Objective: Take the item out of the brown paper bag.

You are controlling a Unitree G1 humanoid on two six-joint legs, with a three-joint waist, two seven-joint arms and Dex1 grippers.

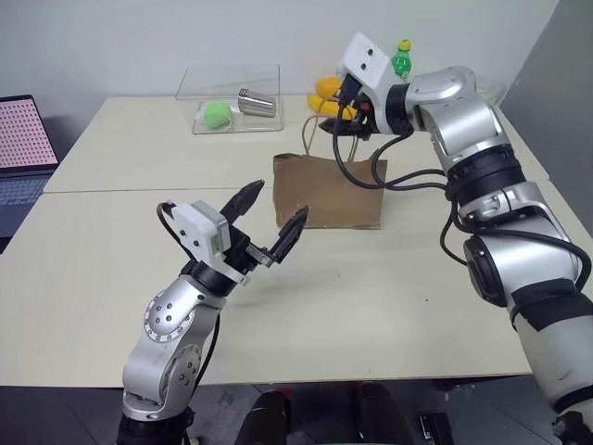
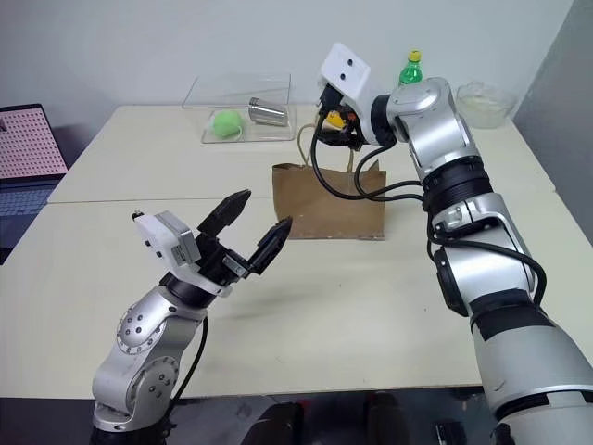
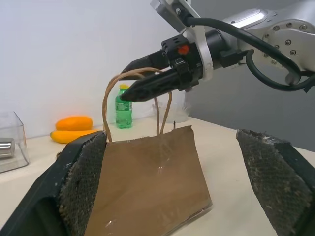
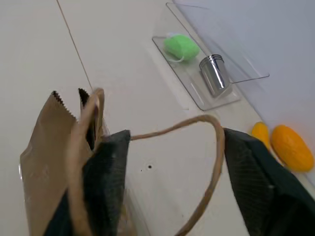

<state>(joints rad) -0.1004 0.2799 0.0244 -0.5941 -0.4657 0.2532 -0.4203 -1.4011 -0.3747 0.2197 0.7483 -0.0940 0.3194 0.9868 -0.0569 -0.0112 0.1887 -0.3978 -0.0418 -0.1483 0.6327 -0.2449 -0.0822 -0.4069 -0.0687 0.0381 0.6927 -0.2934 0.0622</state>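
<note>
1. Right gripper (image 4: 167,182) hangs over the mouth of the brown paper bag (image 1: 329,190), fingers spread apart with one twisted handle loop (image 4: 206,142) running across the gap between them. Nothing clamped that I can see; the loop looks loose between the fingers, not pinched.
2. Why there: my read is the arm reaches in sideways over the top because the bag stands upright with its opening on top, so that is the only way in to the item.
3. Left gripper (image 1: 271,222) is raised in front of the bag, just short of its near face, jaws wide and empty. It points at the bag's front, likely staged to steady or pin the bag while the other arm works.
4. Bag: creased brown kraft paper, flat-fronted, upright near the middle of the pale table (image 1: 111,269), sawtooth top edge, two paper loop handles sticking up. Looks light and floppy, so it could tip or lift with the handle.
5. Item: the ketchup bottle isn't visible; presumably inside the bag, hidden by the paper walls. The right wrist view looks along the opening but the inside is too dark and cropped to tell.
6. Behind the bag: a green soda bottle (image 1: 401,59), yellow-orange fruit (image 3: 74,129), and a clear tray (image 1: 232,102) holding a green ball (image 1: 217,113) and a metal can (image 1: 258,101). Laptop (image 1: 23,153) at the left table edge. All well apart from the bag.
</note>
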